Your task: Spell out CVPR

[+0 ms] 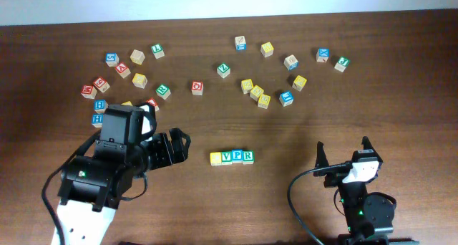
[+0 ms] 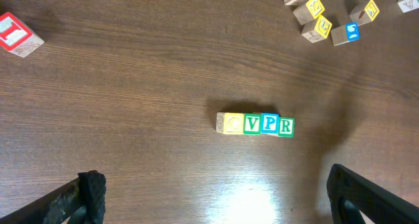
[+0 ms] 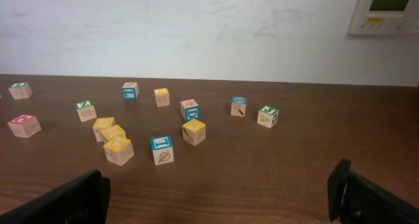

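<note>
A row of letter blocks (image 1: 232, 157) lies at the table's middle front: a yellow C (image 2: 230, 123), a green V (image 2: 253, 124), a blue P (image 2: 270, 124) and a green R (image 2: 285, 126), touching side by side. My left gripper (image 1: 177, 146) is open and empty, to the left of the row; in its wrist view the fingers (image 2: 213, 198) sit below the row. My right gripper (image 1: 343, 154) is open and empty at the front right, away from the row; its fingers (image 3: 219, 194) frame bare wood.
Several loose letter blocks are scattered across the back of the table, a left cluster (image 1: 122, 69) and a right cluster (image 1: 266, 87). The right wrist view shows the right cluster (image 3: 162, 149) ahead. A white wall (image 3: 196, 27) lies beyond the far edge.
</note>
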`<state>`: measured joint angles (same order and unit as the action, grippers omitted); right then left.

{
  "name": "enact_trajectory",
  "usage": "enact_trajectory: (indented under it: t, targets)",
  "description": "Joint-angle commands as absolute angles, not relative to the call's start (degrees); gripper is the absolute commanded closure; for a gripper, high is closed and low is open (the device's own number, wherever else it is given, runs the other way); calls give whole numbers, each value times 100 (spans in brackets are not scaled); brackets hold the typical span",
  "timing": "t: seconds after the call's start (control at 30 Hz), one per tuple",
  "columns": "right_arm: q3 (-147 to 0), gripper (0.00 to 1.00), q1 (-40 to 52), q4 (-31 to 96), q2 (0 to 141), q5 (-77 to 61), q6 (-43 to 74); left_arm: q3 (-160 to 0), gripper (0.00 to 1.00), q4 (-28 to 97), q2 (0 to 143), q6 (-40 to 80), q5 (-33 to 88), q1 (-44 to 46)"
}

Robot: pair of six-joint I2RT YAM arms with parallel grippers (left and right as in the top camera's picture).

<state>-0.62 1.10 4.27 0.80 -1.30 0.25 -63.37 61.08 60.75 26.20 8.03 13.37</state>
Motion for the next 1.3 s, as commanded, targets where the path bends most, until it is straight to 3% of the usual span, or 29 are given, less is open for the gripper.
enact_trajectory:
  t: [0.0,1.27]
  targets:
    - [-32,2,121,467,19,-62,89,-6324,1,6101,6047,2609,744,1317]
    - [-32,2,121,458,19,-62,89,-6318,1,6357,6090,2606,432,1321]
